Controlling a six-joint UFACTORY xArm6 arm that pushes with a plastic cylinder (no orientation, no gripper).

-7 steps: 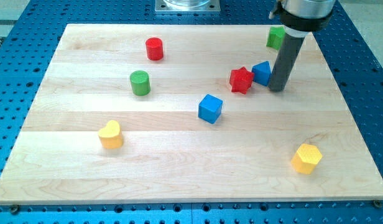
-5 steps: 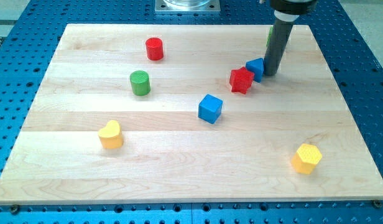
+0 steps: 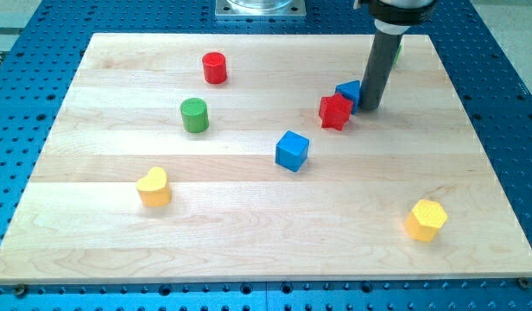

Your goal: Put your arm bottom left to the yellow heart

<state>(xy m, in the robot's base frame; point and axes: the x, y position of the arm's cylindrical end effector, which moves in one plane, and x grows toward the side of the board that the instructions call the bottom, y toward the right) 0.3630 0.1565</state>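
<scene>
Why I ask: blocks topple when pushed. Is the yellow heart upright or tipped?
Upright: the yellow heart shows its heart face upward, flat on the board.

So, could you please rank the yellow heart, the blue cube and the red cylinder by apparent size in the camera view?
1. yellow heart and blue cube: look alike, so unranked.
2. red cylinder: smallest, though it lies nearer the view's top, possibly farther away.
</scene>
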